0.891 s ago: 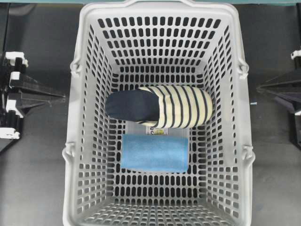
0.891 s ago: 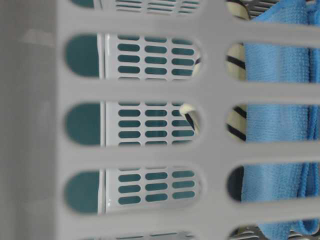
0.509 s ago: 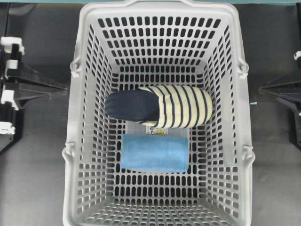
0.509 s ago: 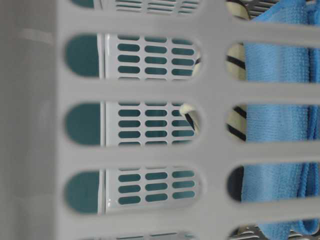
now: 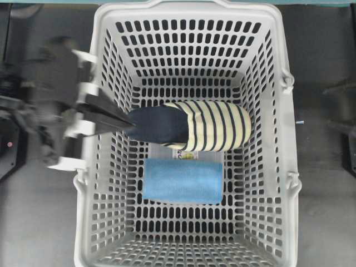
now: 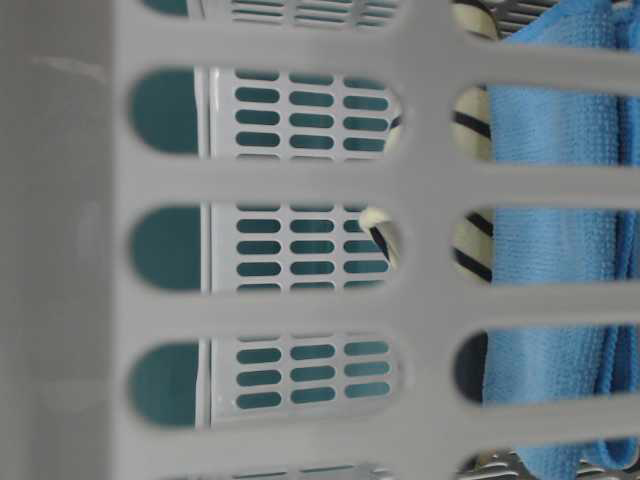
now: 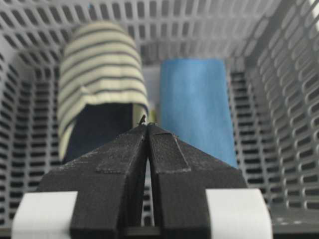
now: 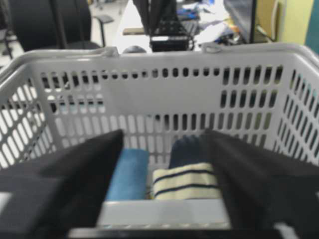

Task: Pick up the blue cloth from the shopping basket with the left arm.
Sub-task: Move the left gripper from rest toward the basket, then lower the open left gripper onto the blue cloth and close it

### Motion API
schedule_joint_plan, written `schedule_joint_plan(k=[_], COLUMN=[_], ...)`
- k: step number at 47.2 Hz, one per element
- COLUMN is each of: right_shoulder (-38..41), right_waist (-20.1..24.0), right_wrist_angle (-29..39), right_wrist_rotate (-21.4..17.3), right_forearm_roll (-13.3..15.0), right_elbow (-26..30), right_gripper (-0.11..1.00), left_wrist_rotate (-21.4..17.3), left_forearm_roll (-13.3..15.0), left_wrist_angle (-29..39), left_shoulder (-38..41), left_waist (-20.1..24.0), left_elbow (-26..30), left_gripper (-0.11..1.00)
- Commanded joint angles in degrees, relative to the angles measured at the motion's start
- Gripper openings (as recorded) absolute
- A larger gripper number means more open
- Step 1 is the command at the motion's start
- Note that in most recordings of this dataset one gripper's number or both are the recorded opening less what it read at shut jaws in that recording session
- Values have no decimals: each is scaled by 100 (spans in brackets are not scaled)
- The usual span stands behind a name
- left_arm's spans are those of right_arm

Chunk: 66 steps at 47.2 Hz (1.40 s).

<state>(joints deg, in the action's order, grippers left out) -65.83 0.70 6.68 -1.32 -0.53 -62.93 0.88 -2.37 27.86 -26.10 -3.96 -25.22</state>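
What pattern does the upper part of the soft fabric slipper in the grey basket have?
Cream with navy stripes, clearest in the overhead view.

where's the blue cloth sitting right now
In the overhead view the blue cloth lies flat on the floor of the shopping basket, near the middle, just below the striped slipper; nothing is touching it.
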Motion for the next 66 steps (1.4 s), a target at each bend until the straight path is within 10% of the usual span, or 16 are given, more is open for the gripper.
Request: schedule_joint_plan(k=[1,11,27,42,66], right_shoulder=[26,26,-9,-35,-35], right_waist=[0,-26,-70,-70,-97], right_wrist_angle=[0,-62,-70,-79,-88], right_wrist_rotate=[-53,-70,-79,-141,-141], right_forearm_roll=[-18,-9,-18,-18,-9], right_elbow=[141,88,-44,-141,-176], right_gripper=[75,81,81,81,81], left_wrist_rotate=[18,26,387,1037,993], left_forearm_roll=[-18,-26,-26,-26,-18], left_wrist_angle=[422,984,1046,1046,1090], left_shoulder=[378,1257,2698,3410,3832], left_waist=[-18,-18,-404,-580,-571], left_elbow=[501,1143,1714,1934,1758], left_gripper=[0,4,89,88,84])
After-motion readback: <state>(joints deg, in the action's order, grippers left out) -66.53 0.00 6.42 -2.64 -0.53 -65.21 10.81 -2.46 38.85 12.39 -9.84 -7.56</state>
